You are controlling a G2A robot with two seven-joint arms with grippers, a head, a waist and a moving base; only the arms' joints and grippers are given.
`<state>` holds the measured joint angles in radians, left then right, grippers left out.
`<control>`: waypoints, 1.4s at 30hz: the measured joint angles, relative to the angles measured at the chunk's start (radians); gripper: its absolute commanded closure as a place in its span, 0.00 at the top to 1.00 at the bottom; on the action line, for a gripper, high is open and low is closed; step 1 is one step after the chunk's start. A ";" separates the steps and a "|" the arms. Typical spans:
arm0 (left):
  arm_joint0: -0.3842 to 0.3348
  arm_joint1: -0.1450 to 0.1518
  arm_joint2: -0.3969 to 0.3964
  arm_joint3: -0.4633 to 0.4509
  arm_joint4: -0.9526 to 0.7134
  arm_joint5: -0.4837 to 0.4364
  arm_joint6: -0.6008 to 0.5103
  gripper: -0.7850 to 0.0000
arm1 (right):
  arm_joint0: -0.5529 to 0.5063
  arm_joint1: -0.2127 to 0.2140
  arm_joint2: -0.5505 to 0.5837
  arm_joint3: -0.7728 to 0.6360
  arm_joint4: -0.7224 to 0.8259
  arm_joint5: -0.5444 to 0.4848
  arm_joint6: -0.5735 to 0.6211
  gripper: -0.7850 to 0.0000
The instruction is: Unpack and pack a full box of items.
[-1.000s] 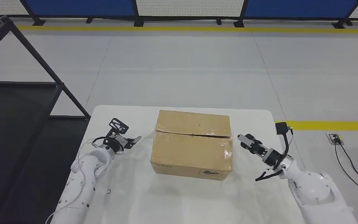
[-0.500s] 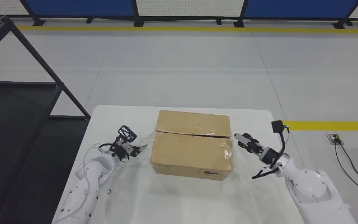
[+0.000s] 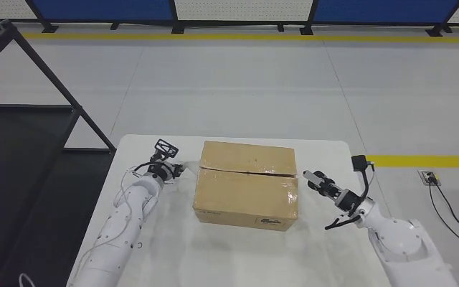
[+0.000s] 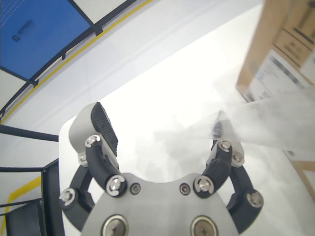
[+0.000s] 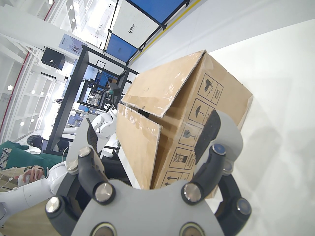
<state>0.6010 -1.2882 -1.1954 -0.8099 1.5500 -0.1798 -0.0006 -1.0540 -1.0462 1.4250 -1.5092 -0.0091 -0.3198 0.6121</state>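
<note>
While the cardboard box (image 3: pixel 246 184) sits in the middle of the white table (image 3: pixel 165 244) with its top flaps slightly ajar, the left gripper (image 4: pixel 161 126) hangs wide open beside its left end, a clear tape strip (image 4: pixel 258 124) running from one fingertip to the box. The right gripper (image 5: pixel 150 131), also spread and empty, is near the right end
</note>
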 measured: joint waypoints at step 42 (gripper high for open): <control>0.223 0.099 -0.262 -0.096 -0.105 -0.115 0.204 1.00 | 0.089 -0.006 -0.054 0.033 -0.016 0.026 0.027 1.00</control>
<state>0.8245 -1.1891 -1.4574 -0.9062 1.4448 -0.2951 0.2033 -0.9654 -1.0524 1.3706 -1.4762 -0.0253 -0.2941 0.6396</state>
